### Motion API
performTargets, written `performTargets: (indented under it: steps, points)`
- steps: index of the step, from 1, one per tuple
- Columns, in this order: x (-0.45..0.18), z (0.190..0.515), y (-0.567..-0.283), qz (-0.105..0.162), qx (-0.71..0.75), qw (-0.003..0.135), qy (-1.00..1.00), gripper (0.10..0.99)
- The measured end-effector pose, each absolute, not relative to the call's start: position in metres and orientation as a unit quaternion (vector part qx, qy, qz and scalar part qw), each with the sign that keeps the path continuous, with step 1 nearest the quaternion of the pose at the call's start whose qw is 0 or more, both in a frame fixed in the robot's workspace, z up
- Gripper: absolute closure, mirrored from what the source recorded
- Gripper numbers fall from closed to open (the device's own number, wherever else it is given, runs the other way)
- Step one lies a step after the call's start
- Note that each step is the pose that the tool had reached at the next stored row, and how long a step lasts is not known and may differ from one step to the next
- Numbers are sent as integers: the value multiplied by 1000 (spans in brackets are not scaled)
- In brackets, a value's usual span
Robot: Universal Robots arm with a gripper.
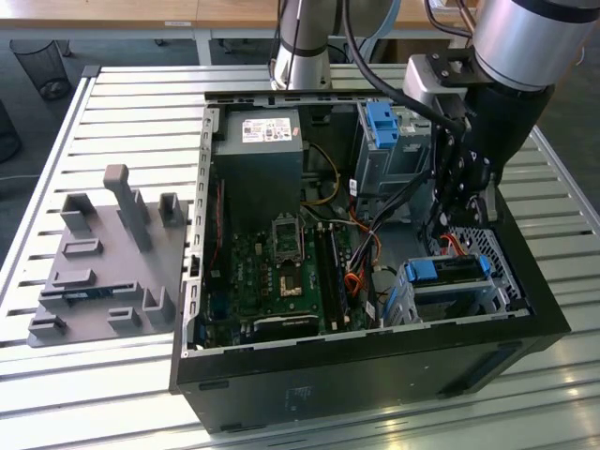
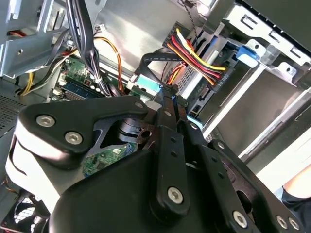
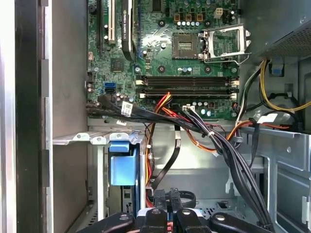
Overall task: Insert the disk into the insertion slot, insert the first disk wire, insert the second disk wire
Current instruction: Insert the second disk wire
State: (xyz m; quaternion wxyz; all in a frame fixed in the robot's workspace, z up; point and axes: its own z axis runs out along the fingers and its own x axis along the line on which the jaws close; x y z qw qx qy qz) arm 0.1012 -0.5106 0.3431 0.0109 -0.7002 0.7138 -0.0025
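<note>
the gripper [image 2: 167, 92] pinches a black connector beside the disk [image 1: 448, 270], which sits in the slot [image 1: 497, 281]; a power plug [image 2: 218, 80] is already seated.

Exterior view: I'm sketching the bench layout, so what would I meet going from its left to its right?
Wire wastebasket → grey fixture plate → green motherboard → blue disk carrier in the insertion slot, with the end effector above it.
</note>
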Motion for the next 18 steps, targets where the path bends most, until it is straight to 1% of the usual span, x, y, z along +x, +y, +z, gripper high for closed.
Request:
performTargets:
  steps: [2, 7, 18]
  points:
    - [101, 343, -513, 0, -700, 13, 714, 937]
    - [101, 343, -520, 14, -700, 27, 714, 937]
    - [101, 342, -537, 17, -700, 30, 714, 937]
